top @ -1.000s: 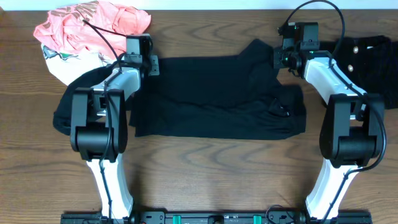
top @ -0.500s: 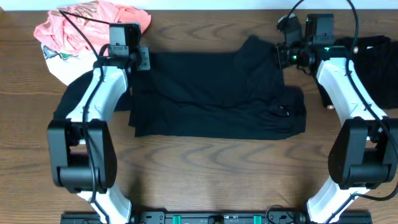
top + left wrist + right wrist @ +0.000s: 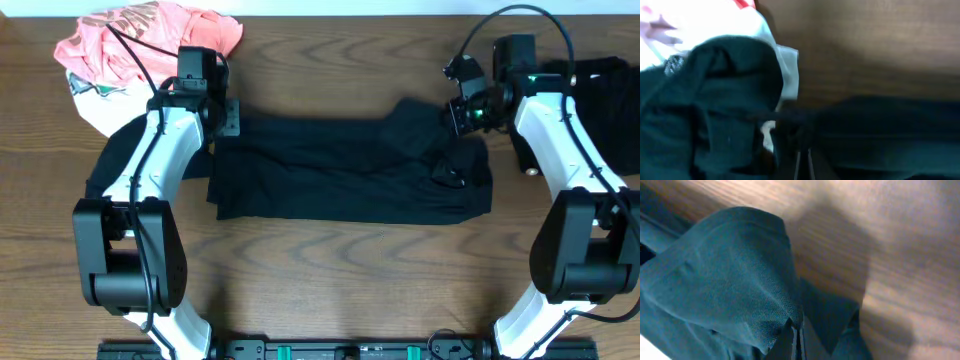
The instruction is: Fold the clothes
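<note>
- While left gripper (image 3: 228, 118) and right gripper (image 3: 462, 115) stay pinched on its far edge, black T-shirt (image 3: 340, 175) has narrowed front-to-back.
- Fold begun; edge not yet laid down.

L arm (image 3: 160, 150), R arm (image 3: 565, 135): white shells, black joint housings, black wrist blocks. Black cables (image 3: 138, 55) loop off both wrists. Green light (image 3: 531, 80) on R wrist. L claw (image 3: 226, 122), R claw (image 3: 458, 115): black. Base rail (image 3: 300, 351) black w/ green tabs.

The T-shirt (image 3: 330, 175) is black, the table (image 3: 320, 270) brown wood-grain, one garment (image 3: 150, 35) coral-pink.
</note>
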`<state>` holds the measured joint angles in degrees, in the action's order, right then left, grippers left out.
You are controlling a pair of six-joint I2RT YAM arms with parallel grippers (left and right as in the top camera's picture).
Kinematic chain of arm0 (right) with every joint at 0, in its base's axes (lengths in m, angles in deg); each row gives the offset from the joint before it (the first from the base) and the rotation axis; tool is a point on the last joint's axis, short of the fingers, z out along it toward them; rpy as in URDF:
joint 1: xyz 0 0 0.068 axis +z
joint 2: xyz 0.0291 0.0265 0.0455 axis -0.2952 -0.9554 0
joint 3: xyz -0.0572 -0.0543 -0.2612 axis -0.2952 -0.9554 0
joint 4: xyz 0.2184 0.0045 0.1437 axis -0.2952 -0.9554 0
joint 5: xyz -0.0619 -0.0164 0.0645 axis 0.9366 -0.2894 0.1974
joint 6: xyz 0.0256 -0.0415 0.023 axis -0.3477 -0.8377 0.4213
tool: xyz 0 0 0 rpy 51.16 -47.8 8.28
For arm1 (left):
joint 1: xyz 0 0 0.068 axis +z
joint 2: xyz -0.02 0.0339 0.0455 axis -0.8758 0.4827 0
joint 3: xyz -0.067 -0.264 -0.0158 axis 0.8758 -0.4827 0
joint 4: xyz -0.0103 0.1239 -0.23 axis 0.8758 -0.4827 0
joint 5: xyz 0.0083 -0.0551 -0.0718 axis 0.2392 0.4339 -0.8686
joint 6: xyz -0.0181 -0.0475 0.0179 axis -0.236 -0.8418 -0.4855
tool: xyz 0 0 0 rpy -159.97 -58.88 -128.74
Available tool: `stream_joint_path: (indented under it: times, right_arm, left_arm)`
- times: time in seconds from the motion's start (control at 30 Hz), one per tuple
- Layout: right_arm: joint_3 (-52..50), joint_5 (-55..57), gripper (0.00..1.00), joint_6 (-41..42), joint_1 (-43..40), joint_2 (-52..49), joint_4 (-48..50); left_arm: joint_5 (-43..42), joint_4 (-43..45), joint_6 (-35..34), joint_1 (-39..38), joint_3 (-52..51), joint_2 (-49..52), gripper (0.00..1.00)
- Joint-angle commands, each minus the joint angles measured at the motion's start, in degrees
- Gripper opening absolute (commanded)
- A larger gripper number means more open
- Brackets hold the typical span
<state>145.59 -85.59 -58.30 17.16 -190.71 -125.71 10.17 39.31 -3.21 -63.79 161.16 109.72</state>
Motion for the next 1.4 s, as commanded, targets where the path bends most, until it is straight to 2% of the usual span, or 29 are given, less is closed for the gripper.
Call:
stream_joint_path:
  times: [0.0,0.07,0.13,0.17,0.43,0.6,0.77,0.8,0.83,0.87,1.0,1.03,1.13,1.3,1.37]
  right_arm:
    - [0.46,0.13,0.09,-0.66,-1.11,0.44,-1.44]
    - [0.44,1.07,0.25,-0.66,-1.11,0.35,-2.21]
    - [0.42,1.97,0.47,-0.66,-1.11,0.35,-2.78]
    - [0.42,2.36,0.52,-0.66,-1.11,0.35,-2.95]
    - [0.42,2.67,0.49,-0.66,-1.09,0.37,-2.03]
    - [0.5,-3.26,0.47,-0.68,-0.76,0.37,1.64]
    - [0.55,-4.57,0.49,-0.63,0.09,0.37,3.96]
    - [0.55,-4.66,0.5,-0.63,0.24,0.37,3.96]
    - [0.55,-4.68,0.52,-0.63,0.42,0.37,3.96]
    - [0.55,-4.74,0.54,-0.63,0.46,0.37,3.93]
    - [0.55,-5.46,0.6,1.33,0.46,0.37,4.04]
    - [0.55,-6.23,0.61,1.9,0.46,0.39,4.0]
    - [1.11,-8.61,0.61,4.39,0.37,0.68,3.08]
    - [4.59,-9.33,0.5,5.16,1.07,1.14,-1.36]
    - [5.33,-7.98,0.5,5.09,2.49,1.14,-2.56]
  left_arm:
    - [0.72,-1.31,1.05,0.61,-0.2,-0.59,0.06]
    - [0.72,-1.95,1.05,0.61,-0.2,-0.59,0.06]
    - [0.72,-2.64,1.05,0.61,-0.2,-0.59,0.06]
    - [0.74,-3.04,1.05,0.61,-0.2,-0.59,0.06]
    - [0.7,-5.2,1.03,0.59,-0.2,-0.59,0.07]
    - [0.66,-7.26,0.98,0.46,-0.2,-0.59,0.07]
    - [0.59,-11.61,0.76,0.44,-0.2,-0.59,0.08]
    - [0.57,-12.55,0.76,0.44,-0.2,-0.59,0.16]
    - [0.39,-13.46,0.76,0.44,-0.2,-0.59,0.33]
    - [0.17,-14.45,0.74,0.44,-0.2,-0.59,0.44]
    - [0.02,-16.74,0.79,0.26,-0.2,-0.59,0.8]
    - [0.02,-16.98,0.79,0.26,-0.2,-0.59,0.86]
    - [0.0,-17.38,0.44,0.28,-0.2,-0.61,0.89]
    - [-3.82,-17.55,-1.42,0.26,-0.2,-1.11,0.89]
    - [-5.95,-17.49,-1.42,0.24,-0.2,-1.31,0.89]
